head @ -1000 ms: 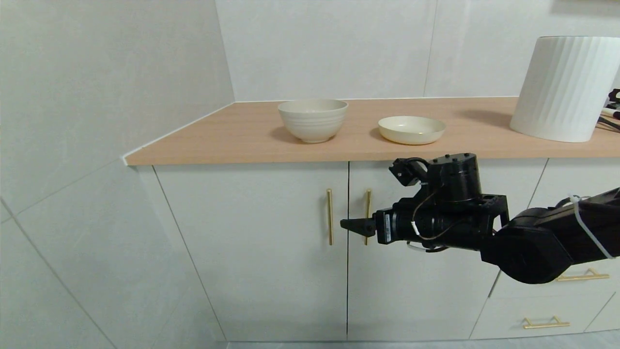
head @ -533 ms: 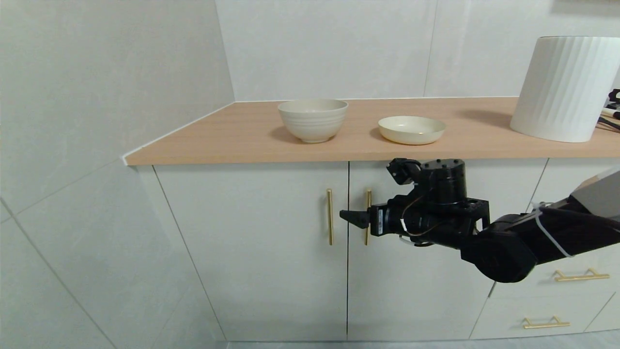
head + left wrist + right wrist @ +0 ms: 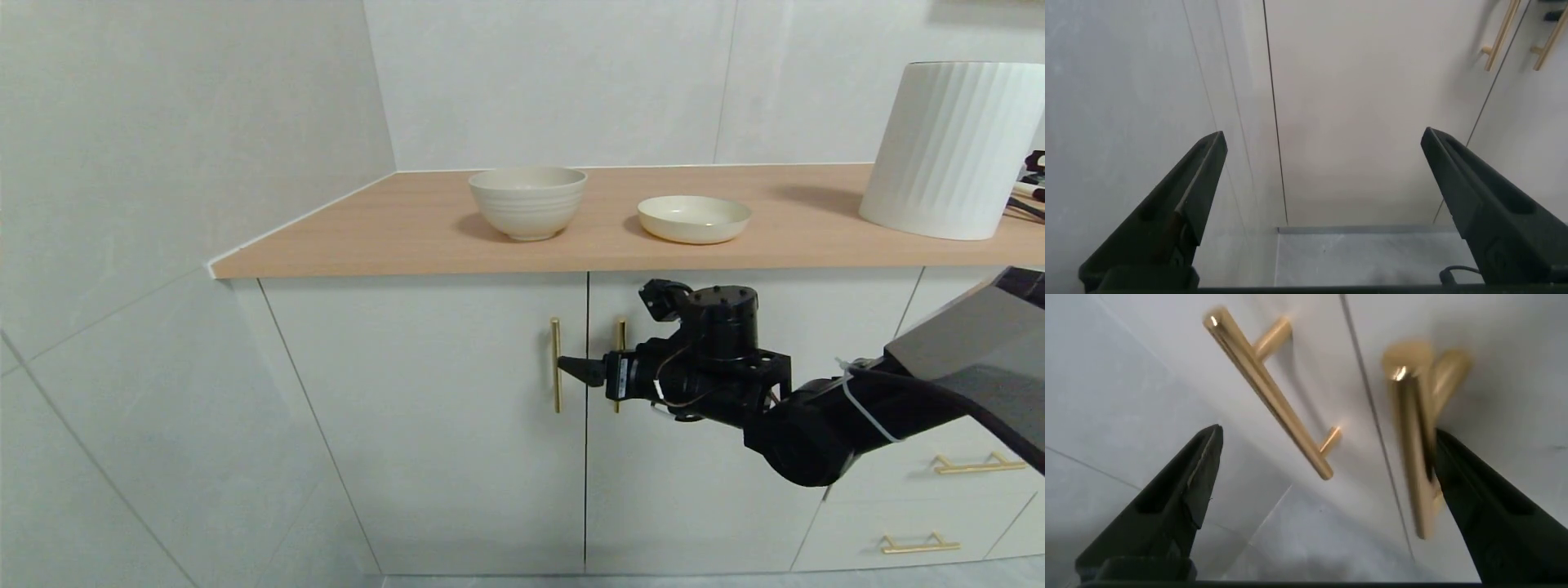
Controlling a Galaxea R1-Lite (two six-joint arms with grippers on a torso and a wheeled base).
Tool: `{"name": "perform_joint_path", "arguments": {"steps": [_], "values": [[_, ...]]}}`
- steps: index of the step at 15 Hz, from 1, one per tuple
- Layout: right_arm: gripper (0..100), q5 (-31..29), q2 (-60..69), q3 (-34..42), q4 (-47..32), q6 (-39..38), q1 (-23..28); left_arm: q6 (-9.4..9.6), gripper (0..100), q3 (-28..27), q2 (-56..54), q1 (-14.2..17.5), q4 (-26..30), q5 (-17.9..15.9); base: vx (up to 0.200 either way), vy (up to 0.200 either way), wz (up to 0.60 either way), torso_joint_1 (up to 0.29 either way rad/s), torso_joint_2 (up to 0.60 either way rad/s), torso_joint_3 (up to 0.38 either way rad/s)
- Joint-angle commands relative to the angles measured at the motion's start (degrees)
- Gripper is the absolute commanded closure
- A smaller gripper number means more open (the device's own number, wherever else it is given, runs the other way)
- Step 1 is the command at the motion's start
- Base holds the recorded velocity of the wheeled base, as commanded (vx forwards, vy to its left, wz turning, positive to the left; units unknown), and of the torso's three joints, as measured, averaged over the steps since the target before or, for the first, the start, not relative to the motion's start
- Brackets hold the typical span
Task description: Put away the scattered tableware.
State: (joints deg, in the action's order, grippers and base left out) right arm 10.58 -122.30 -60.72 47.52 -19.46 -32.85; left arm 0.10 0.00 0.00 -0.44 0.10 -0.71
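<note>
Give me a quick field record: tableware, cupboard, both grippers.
tableware: bowl and shallow dish, both upright on the counter, apart
cupboard doors: both shut
right gripper: open, nothing held, in front of the doors, tip by the left door handle, with the right door handle beside it
left gripper: open, empty, facing the cupboard front low down
other: white ribbed container at the counter's right end
task state: nothing put away yet
</note>
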Motion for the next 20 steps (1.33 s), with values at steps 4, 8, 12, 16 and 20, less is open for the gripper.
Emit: {"name": "perform_joint_path", "arguments": {"steps": [4,8,12,16,20], "values": [[0,2.4,-0.7,0.9,0.4,-3.3,-1.5,-0.01,0,0.0,0.0,0.0,0.0,0.0,0.000,0.000,0.00,0.000,0.00,0.000],[0,10.4,3.4,8.3,5.1,-4.4,-1.5,-0.01,0,0.0,0.0,0.0,0.0,0.0,0.000,0.000,0.00,0.000,0.00,0.000],[0,17.1,7.8,19.5,14.0,-4.1,-1.5,-0.01,0,0.0,0.0,0.0,0.0,0.0,0.000,0.000,0.00,0.000,0.00,0.000],[0,22.1,13.3,27.8,15.9,-4.1,-1.5,0.08,0,0.0,0.0,0.0,0.0,0.0,0.000,0.000,0.00,0.000,0.00,0.000],[0,27.7,16.7,35.1,16.0,-4.0,-1.5,-0.01,0,0.0,0.0,0.0,0.0,0.0,0.000,0.000,0.00,0.000,0.00,0.000]]}}
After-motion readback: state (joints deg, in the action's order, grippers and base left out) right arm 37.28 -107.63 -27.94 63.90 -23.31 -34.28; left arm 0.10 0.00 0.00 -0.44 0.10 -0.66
